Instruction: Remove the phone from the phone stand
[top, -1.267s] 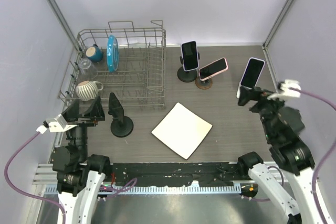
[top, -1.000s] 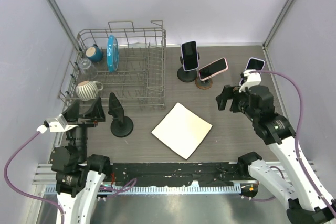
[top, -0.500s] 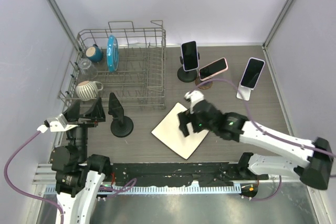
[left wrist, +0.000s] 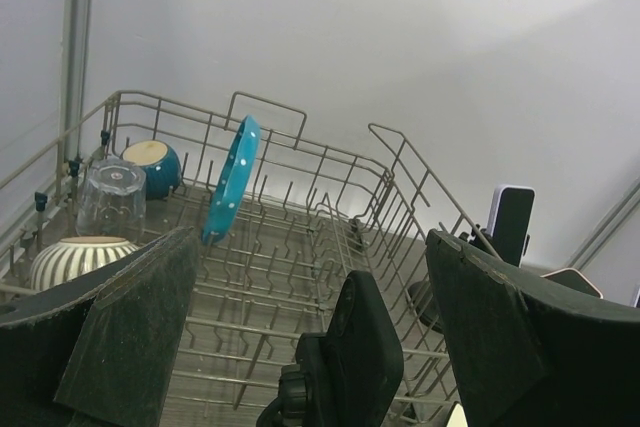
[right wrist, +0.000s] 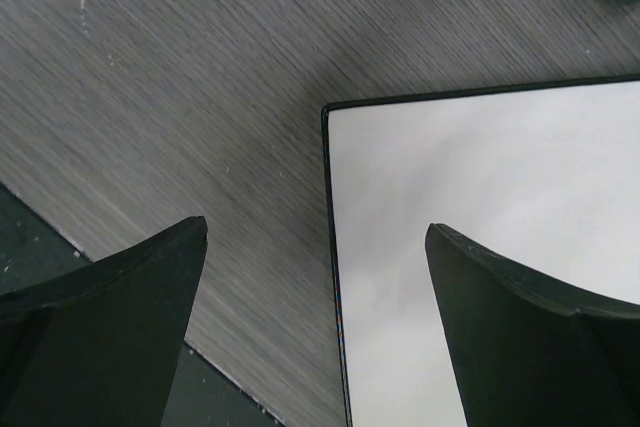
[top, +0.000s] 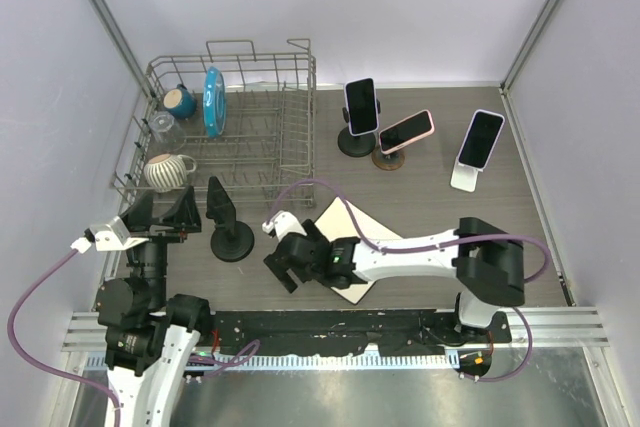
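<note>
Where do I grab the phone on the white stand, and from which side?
Probably its long side edges near the top, coming from above: the phone leans back on the white stand, lower end seated, upper part free.

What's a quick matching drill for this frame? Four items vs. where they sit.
Items:
1. blue plate
2. striped mug
3. white square slab
4. black stand

Places:
A. flat on the table, one corner under the right claw
B. on edge in the dish rack
C. on the table, just in front of the rack
D. rack's near-left corner

Pairs: 1-B, 2-D, 3-A, 4-C
</note>
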